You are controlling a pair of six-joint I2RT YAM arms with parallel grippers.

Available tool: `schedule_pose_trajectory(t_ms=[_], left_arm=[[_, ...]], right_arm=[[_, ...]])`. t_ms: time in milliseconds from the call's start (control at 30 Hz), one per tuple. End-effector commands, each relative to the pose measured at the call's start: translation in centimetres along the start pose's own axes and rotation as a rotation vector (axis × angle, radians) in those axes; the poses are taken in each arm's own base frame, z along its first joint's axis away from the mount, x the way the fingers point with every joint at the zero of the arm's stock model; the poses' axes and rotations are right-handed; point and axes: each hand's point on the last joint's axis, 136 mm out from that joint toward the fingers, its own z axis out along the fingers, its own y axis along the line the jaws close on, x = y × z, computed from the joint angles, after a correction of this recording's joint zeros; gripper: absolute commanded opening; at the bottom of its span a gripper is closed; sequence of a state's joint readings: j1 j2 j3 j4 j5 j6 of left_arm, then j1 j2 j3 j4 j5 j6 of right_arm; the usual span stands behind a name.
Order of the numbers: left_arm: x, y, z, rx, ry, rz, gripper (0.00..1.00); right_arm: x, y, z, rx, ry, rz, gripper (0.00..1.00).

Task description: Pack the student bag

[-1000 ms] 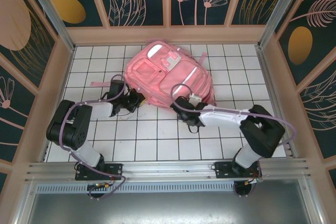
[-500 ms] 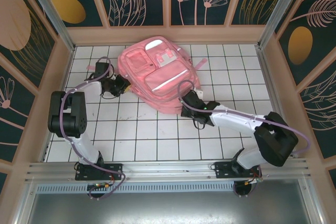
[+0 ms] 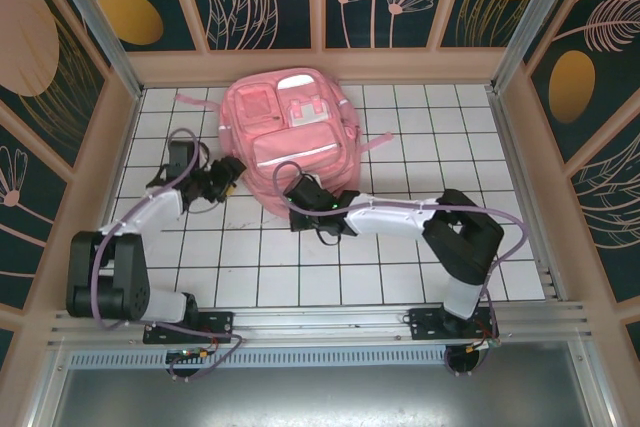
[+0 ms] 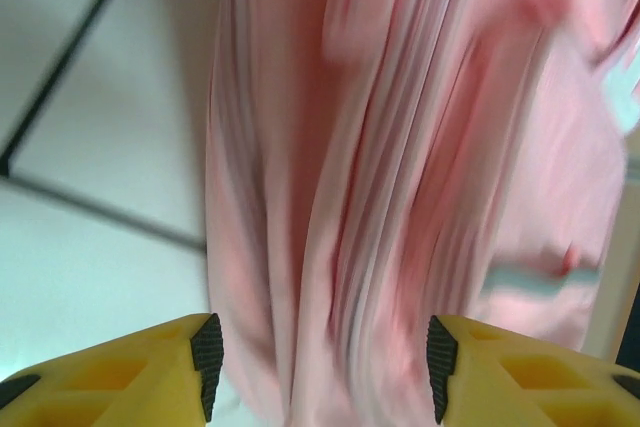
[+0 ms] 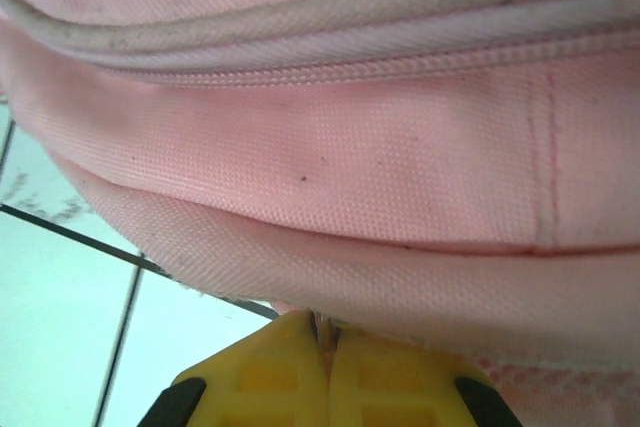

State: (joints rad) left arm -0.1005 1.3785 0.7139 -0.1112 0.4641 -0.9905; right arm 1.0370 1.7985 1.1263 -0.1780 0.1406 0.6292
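Overhead, on the white-tiled desk (image 3: 300, 267), the right end effector (image 3: 298, 190) is clenched on the lower hem of the pink bag (image 3: 290, 132), just below centre frame. Left of it, the left end effector (image 3: 225, 175) stands released, pink fabric hanging between its jaws. Beyond, the bag lies flat at upper centre, pockets up.

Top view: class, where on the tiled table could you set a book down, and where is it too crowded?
Free: the tiles right of the backpack, up to the right wall; and the near middle tiles along the rail. Crowded: the backpack's near side, where the left gripper and right gripper both sit.
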Motion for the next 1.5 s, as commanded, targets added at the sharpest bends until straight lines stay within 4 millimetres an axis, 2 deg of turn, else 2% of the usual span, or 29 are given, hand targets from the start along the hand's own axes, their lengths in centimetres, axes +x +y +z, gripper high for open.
schedule_pose_trajectory(t_ms=[0, 133, 300, 400, 467, 533, 567, 600, 733, 1000, 1100, 1167, 1233, 1300, 1400, 1467], left_arm=[[3.4, 0.4, 0.3, 0.032, 0.054, -0.093, 0.58], [5.5, -1.1, 0.9, 0.102, 0.076, -0.123, 0.58], [6.0, -2.9, 2.2, 0.13, 0.072, -0.143, 0.56], [5.6, -3.6, 2.7, 0.137, 0.042, -0.136, 0.5], [5.7, -3.8, 3.3, 0.13, 0.051, -0.13, 0.36], [6.0, -3.4, 3.8, 0.108, 0.063, -0.132, 0.16], [6.0, -2.9, 4.0, 0.085, 0.062, -0.137, 0.03], [5.9, -2.2, 4.0, 0.046, 0.053, -0.139, 0.0], [5.0, -0.9, 3.1, -0.062, -0.011, -0.09, 0.0], [3.0, 3.2, 0.6, -0.194, -0.081, -0.1, 0.0], [1.3, 4.9, -1.1, -0.22, -0.126, -0.117, 0.0], [-0.1, 5.7, -2.2, -0.231, -0.152, -0.113, 0.0], [-1.9, 6.4, -3.3, -0.259, -0.183, -0.093, 0.0], [-4.2, 7.0, -4.4, -0.295, -0.22, -0.057, 0.0], [-6.8, 8.6, -5.8, -0.348, -0.229, -0.075, 0.0], [-7.2, 7.8, -5.8, -0.316, -0.201, -0.075, 0.0]], right_arm=[[-1.1, 3.6, 0.5, -0.117, -0.006, -0.044, 0.0], [-1.1, 4.8, 1.0, -0.124, 0.001, -0.072, 0.0], [-1.0, 4.9, 0.8, -0.126, -0.002, -0.08, 0.0], [-0.8, 4.7, 0.6, -0.116, -0.004, -0.08, 0.0], [-0.8, 4.5, 0.4, -0.1, -0.01, -0.078, 0.0], [-1.0, 3.9, 0.2, -0.072, -0.023, -0.065, 0.0], [-1.0, 3.5, 0.1, -0.059, -0.028, -0.057, 0.0], [-1.1, 3.0, 0.0, -0.044, -0.034, -0.049, 0.0], [-1.1, -1.2, -0.4, 0.089, -0.035, -0.025, 0.0], [-1.8, -11.5, -2.8, 0.297, -0.061, 0.01, 0.0], [-3.1, -14.4, -2.9, 0.343, -0.074, 0.001, 0.0], [-4.1, -15.4, -2.7, 0.353, -0.078, -0.015, 0.0], [-5.2, -15.3, -2.5, 0.349, -0.092, -0.045, 0.0], [-6.2, -14.3, -2.0, 0.316, -0.099, -0.073, 0.0], [-6.9, -11.6, -1.0, 0.227, -0.088, -0.09, 0.0], [-7.0, -9.5, -0.6, 0.19, -0.091, -0.113, 0.0]])
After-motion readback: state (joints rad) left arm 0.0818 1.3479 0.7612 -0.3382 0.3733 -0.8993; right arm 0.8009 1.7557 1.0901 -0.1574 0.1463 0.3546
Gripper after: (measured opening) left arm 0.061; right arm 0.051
